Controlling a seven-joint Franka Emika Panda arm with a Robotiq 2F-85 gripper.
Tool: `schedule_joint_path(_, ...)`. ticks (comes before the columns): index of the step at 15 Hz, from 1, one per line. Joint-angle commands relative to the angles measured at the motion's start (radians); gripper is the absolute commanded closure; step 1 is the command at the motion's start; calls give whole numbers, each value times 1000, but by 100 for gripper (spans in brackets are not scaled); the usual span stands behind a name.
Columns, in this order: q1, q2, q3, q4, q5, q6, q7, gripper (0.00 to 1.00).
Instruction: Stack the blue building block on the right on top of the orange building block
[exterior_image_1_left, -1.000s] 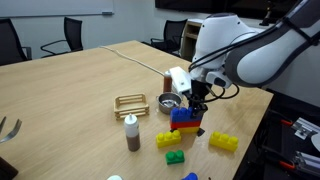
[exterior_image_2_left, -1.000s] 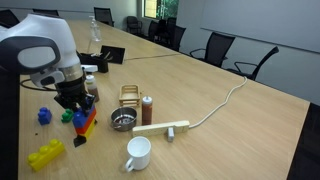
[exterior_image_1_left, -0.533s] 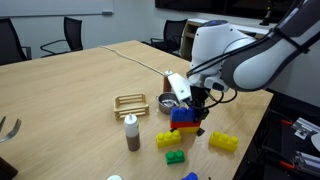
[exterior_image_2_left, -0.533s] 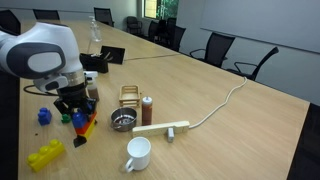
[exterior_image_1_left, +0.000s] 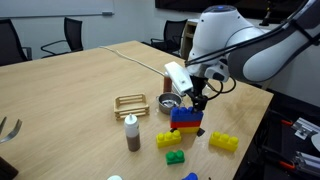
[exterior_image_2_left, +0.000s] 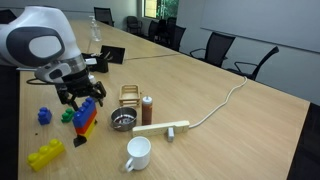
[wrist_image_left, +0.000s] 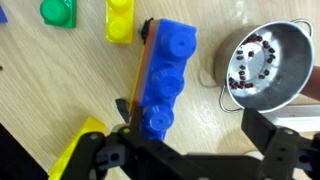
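The blue building block (exterior_image_1_left: 184, 115) rests on top of the long orange building block (exterior_image_1_left: 187, 128) on the wooden table, also seen in an exterior view as the blue block (exterior_image_2_left: 87, 109) over the orange block (exterior_image_2_left: 83, 126). My gripper (exterior_image_1_left: 198, 101) hangs just above the stack, open and holding nothing. In the wrist view the blue block (wrist_image_left: 165, 75) covers the orange block, of which only an edge (wrist_image_left: 143, 62) shows. There the gripper (wrist_image_left: 190, 122) has its dark fingers (wrist_image_left: 262, 130) spread wide, apart from the block.
A metal bowl (wrist_image_left: 262, 65) sits right beside the stack. Yellow bricks (exterior_image_1_left: 223, 141) (exterior_image_1_left: 168, 138), a green brick (exterior_image_1_left: 175, 157) and another blue brick (exterior_image_2_left: 44, 116) lie around. A brown bottle (exterior_image_2_left: 147, 109), white mug (exterior_image_2_left: 138, 153), wooden rack (exterior_image_1_left: 131, 102) and power strip (exterior_image_2_left: 160, 128) stand nearby.
The jaws went from shut on the blue block to open, and the gripper lifted slightly off it. The blue block stayed on the orange block.
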Motion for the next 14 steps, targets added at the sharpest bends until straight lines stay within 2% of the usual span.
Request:
schedule_joint_path(1,94,-72,-81,-45,-27,24,0,0)
schedule_joint_path(6,205,-212,-156,-129,-63,59,0,0)
schedule_joint_path(7,168,-147,-118,-67,-29,14,0,0)
schedule_joint_path(10,193,-201,-141,-108,-43,23,-1,0)
schedule_joint_path(14,195,-202,-143,-114,-44,30,-1,0)
